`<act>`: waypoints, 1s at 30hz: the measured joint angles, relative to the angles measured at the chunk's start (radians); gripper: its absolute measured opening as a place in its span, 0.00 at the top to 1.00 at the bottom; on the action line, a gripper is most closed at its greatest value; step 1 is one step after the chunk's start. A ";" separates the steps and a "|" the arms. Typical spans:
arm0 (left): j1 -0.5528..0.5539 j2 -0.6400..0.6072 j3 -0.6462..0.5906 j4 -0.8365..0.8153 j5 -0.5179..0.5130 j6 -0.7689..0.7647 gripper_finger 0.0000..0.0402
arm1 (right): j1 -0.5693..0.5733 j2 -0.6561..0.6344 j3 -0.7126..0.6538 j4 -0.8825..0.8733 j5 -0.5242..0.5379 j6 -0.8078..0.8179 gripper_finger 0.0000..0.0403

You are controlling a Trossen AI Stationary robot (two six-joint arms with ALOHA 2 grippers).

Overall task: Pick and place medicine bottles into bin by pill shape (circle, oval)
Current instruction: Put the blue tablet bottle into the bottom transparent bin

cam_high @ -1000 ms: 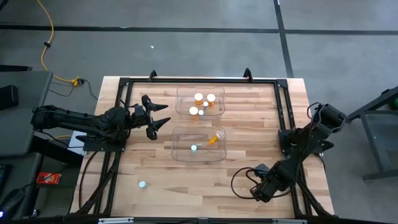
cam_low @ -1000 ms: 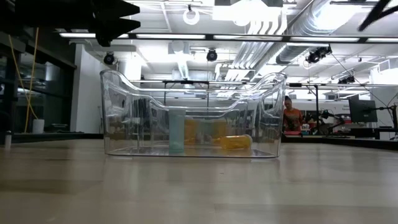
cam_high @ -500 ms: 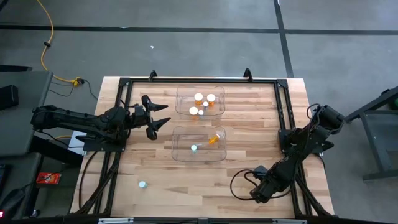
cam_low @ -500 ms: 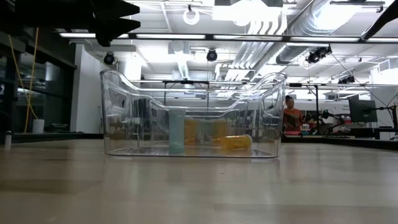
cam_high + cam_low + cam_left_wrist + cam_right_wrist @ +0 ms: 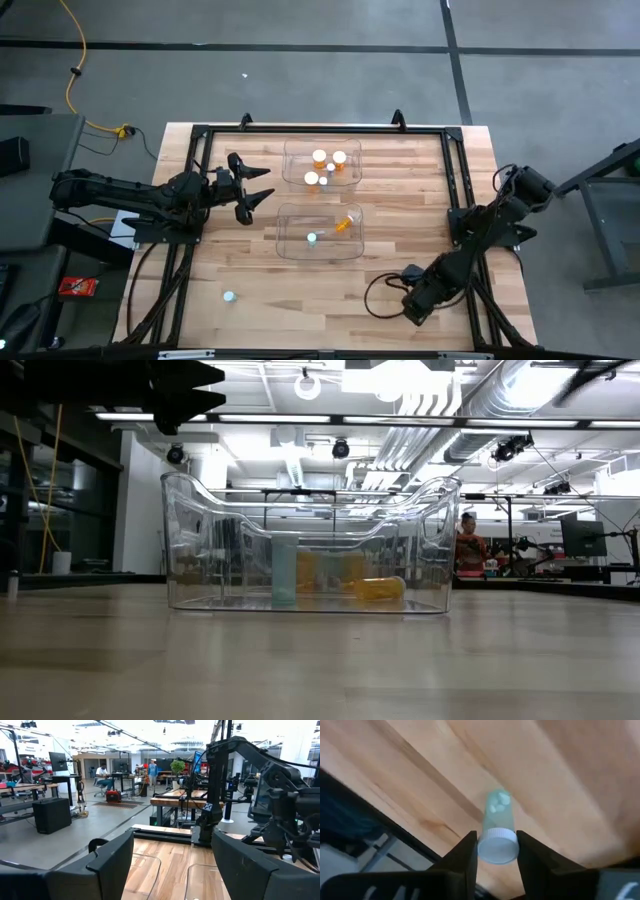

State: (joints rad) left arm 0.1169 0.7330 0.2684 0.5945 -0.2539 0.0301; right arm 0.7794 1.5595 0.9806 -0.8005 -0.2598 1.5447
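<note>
Teal bottle [image 5: 496, 834] pinched at its white cap between right tool's [image 5: 496, 851] fingers; left tool [image 5: 256, 190] open

Lighting: bright, even, from overhead ceiling fixtures [image 5: 420, 400] that glare white in the low view. Shadows: soft and faint on the wooden table [image 5: 400, 180]. Glare: highlights along the clear bin [image 5: 305, 545] rim. Focus: right wrist view soft, with the teal bottle [image 5: 496, 827] and wood grain blurred; near tabletop in the low view blurred.
</note>
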 joint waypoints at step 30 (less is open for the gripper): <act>0.000 0.000 0.000 0.008 0.149 -0.001 0.36 | -0.571 -0.336 0.000 0.777 0.433 -1.722 0.77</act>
State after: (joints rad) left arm 0.1169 0.7330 0.2685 0.6030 -0.1051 0.0292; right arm 0.2080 1.2239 0.9806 -0.0237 0.1731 -0.1772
